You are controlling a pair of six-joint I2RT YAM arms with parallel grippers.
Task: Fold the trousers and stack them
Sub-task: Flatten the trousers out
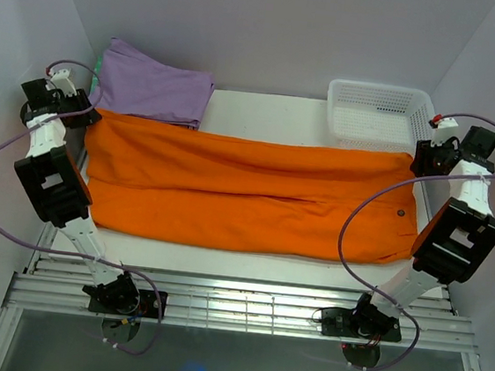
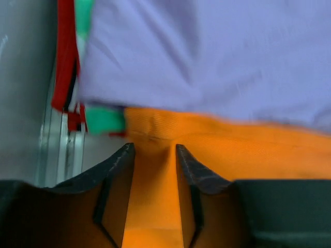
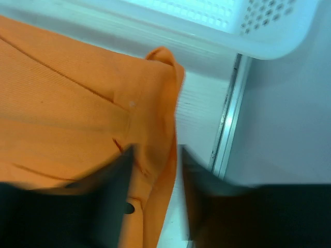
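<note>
White table [image 1: 264, 116]: long bright orange soft-cloth trousers [image 1: 246, 194] lie apparently folded lengthwise; left gripper [image 2: 154, 155] and right gripper [image 3: 155, 155] sit at far corners, jaws parted, empty. Next likely: regrip ends, fold crosswise.

Lighting the top view brightly and evenly, leaving faint shadow under the trousers [image 1: 246, 203]. Smearing the right wrist view with heavy blur, dissolving the right gripper [image 3: 155, 165]. Softening the lilac cloth [image 2: 207, 51] in the left wrist view, rendering the left gripper [image 2: 153, 152] sharper.
</note>
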